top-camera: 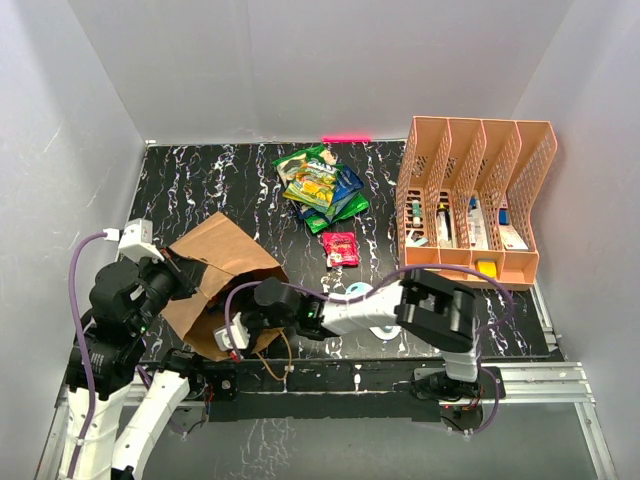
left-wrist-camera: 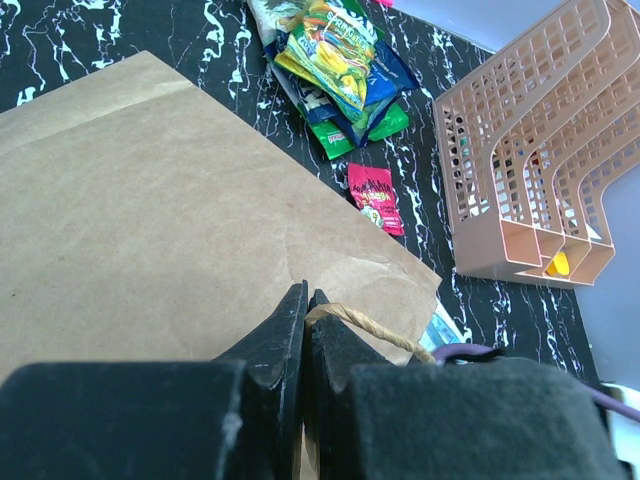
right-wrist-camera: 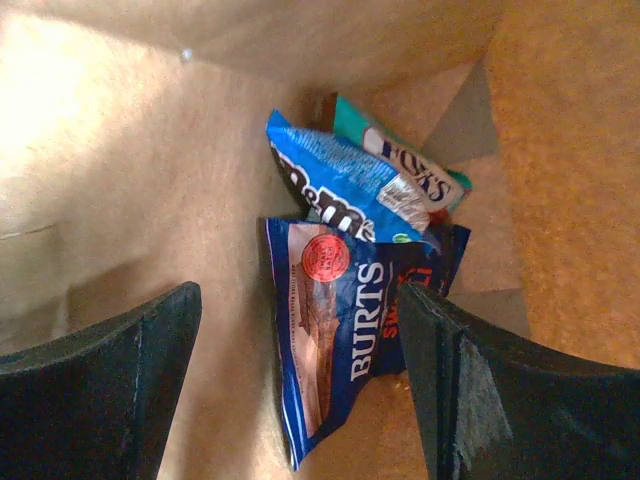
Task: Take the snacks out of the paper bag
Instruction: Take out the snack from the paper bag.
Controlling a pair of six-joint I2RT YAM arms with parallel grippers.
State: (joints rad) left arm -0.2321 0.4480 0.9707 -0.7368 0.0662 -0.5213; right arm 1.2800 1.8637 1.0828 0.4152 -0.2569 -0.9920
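Inside the paper bag I log my right gripper, jaws spread around a blue Burts packet; my left gripper clenches the bag's handle.

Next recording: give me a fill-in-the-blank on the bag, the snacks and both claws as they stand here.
1. Inside the paper bag, the right claw stands ___.
2. The dark blue packet in front of it reads ___.
3. The left claw is ___ on the bag's handle.
4. The small packet lying apart from the snack pile is coloured ___.
Missing words: open; Burts; shut; red.
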